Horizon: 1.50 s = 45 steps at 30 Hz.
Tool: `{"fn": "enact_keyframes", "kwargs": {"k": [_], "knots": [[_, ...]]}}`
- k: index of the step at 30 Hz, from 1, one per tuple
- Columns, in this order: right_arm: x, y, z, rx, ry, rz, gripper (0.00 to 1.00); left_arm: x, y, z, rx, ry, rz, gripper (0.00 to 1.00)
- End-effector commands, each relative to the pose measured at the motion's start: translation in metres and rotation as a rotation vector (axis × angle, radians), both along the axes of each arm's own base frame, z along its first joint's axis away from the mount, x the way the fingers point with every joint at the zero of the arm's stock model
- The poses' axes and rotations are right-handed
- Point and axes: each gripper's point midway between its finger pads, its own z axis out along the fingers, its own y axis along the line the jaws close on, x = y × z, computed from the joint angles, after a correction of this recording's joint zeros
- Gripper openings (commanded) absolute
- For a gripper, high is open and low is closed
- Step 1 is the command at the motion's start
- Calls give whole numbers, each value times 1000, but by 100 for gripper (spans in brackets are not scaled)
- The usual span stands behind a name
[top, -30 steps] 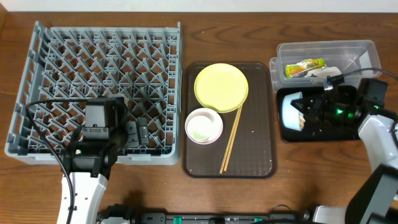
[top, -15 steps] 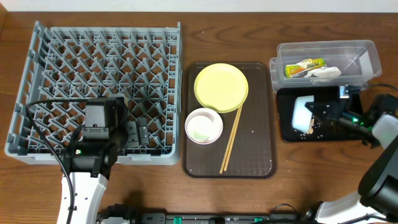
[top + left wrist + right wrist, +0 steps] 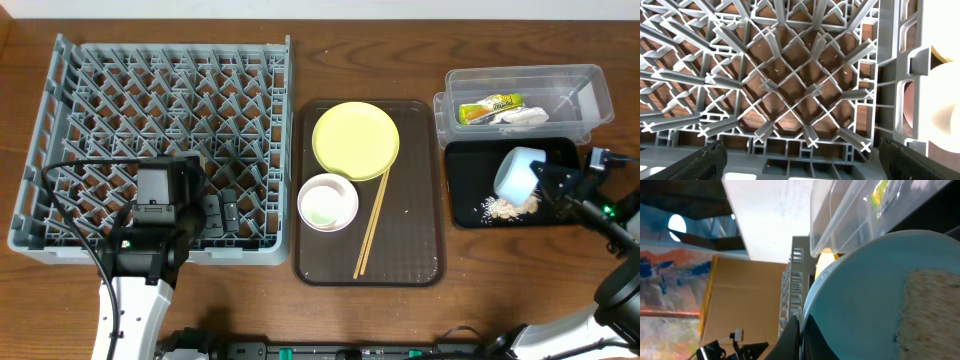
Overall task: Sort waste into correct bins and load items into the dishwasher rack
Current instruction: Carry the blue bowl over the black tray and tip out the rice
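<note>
- Apparently the step in hand is the emptying of food waste. The right fingers are closed on the rim of the light blue bowl. They hold it tipped on its side above the black tray, at the right of the overhead view.
- A small heap of rice scraps lies in this tray, just under the mouth of the bowl. In the right wrist view a patch of grains sticks inside the bowl, so I judge the emptying is not complete.
- The snack wrapper and the white tissue lie in the clear tub, upper right.
- The left fingers are spread wide and hold nothing. They hang over the lower right part of the dishwasher rack.
- The yellow-green plate, the pale bowl and the chopsticks rest on the brown tray in the centre, so none of them is loaded yet.
- The next move probably calls for dropping the last grains into the black tray. After that the bowl must go left, over the brown tray, and be set between the pegs of the rack.
</note>
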Motion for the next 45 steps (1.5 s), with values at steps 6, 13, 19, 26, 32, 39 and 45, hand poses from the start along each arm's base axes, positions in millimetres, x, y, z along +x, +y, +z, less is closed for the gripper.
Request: {"fn": "enact_keyframes", "kwargs": {"k": [6,13,19,26,32,39,45], "knots": [[-5,-32,17,32,-75,-75,1,4,1,10,-5,-24,13,98],[-10,-68,19,46,-63,-163,1,4,1,10,-5,-24,13,98],[-10,-73,20,49,-60,-175,1,4,1,10,-5,-24,13,98],[0,-48,20,50,-58,-101,1,4,1,10,-5,-24,13,98],[12,-14,20,53,-56,-1,1,4,1,10,-5,-24,13,98],[19,17,20,55,-52,89,1,4,1,10,-5,-23,13,98],[20,21,19,57,-47,99,1,4,1,9,-4,-21,13,98]]}}
